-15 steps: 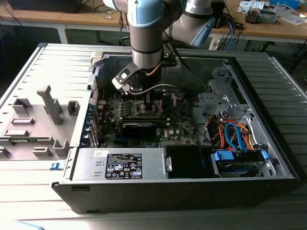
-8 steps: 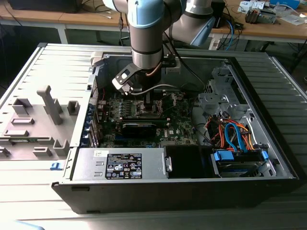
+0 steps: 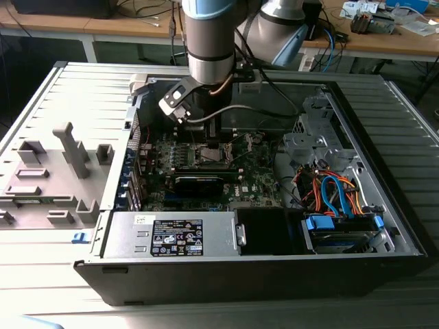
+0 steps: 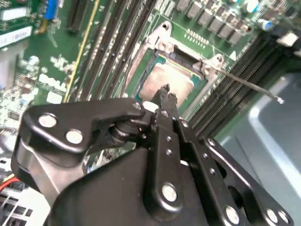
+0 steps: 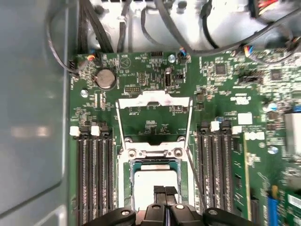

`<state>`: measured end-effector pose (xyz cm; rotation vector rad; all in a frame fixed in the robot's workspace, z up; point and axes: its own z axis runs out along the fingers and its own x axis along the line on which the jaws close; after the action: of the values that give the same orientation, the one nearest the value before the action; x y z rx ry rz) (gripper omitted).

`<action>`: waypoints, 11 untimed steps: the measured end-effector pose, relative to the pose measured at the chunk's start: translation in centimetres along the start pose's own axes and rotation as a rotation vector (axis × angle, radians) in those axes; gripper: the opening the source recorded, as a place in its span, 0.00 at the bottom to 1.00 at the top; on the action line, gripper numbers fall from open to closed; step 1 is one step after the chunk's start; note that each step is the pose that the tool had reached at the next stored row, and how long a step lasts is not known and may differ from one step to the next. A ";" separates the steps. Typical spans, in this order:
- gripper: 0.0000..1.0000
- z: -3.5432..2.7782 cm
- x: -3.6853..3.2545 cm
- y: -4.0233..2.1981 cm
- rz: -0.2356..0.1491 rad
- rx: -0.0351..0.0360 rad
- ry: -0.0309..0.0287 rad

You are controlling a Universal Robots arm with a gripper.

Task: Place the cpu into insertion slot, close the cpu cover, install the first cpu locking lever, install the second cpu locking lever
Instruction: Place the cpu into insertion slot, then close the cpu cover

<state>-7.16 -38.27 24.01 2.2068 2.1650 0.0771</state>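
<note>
We see the cpu cover (image 5: 154, 100) standing open, and in the exterior view a black card (image 3: 199, 182) at six o'clock of the insertion slot (image 3: 212, 155). The gripper (image 5: 165, 190), fingers together, hangs just over the pale square cpu (image 5: 145, 181) seated inside.

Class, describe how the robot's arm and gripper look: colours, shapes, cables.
The arm is a silver-grey cylinder with a pale blue band; a grey cable loops from its wrist. The gripper is black, built of linked bars with silver screws.
</note>
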 end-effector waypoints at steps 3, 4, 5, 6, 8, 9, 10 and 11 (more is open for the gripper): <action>0.11 -3.97 0.00 0.28 0.000 0.0000 0.0000; 0.11 -4.45 0.00 0.31 0.000 0.0000 0.0000; 0.11 -4.52 0.00 0.34 0.000 0.0000 0.0001; 0.11 -4.52 0.00 0.35 0.000 0.0000 0.0000; 0.11 -4.49 0.01 0.53 0.000 0.0067 -0.0002; 0.11 -4.45 0.01 0.77 0.000 0.0253 -0.0008; 0.11 -4.43 0.02 0.98 0.000 0.0387 -0.0011; 0.11 -4.42 0.02 1.16 0.000 0.0451 -0.0013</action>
<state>-6.31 -38.28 28.50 2.2297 2.1876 0.0272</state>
